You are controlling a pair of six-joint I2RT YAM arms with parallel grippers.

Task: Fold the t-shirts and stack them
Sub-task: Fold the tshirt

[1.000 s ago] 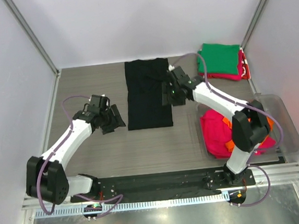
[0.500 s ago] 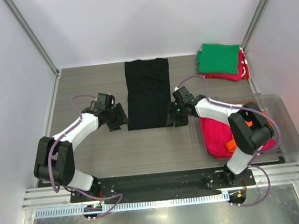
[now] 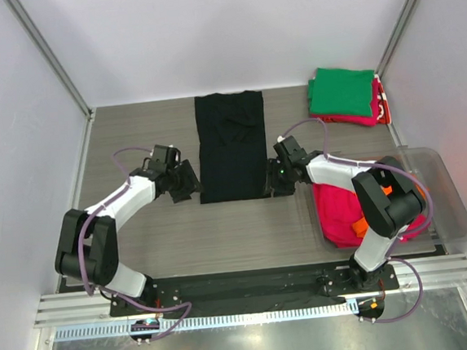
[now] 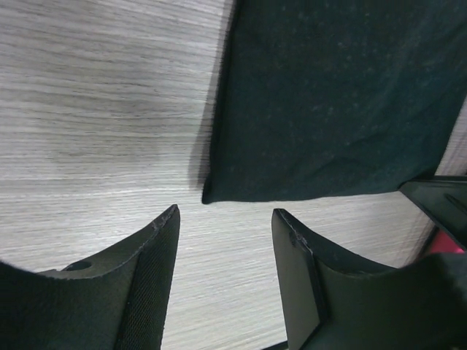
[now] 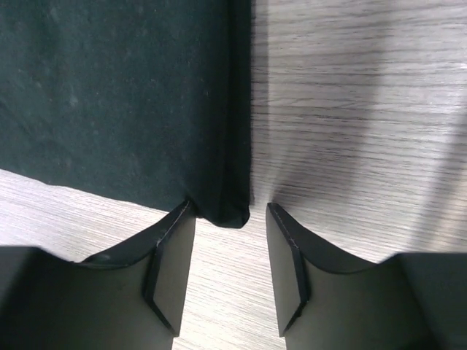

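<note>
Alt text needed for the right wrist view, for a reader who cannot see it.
The right gripper, open, is poised with its fingers either side of the corner of a black cloth t-shirt lying flat on a grey wood-grain table.

Both low and inward: left arm (image 3: 127,196), right arm (image 3: 332,166), jaws parted.

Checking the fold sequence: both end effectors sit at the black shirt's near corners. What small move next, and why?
Probably ease both forward and down and close on the corners. The left end effector is open, short of the near left corner of the black t-shirt; the right end effector is open with the near right corner at its fingertips. Neither grips cloth yet.
</note>
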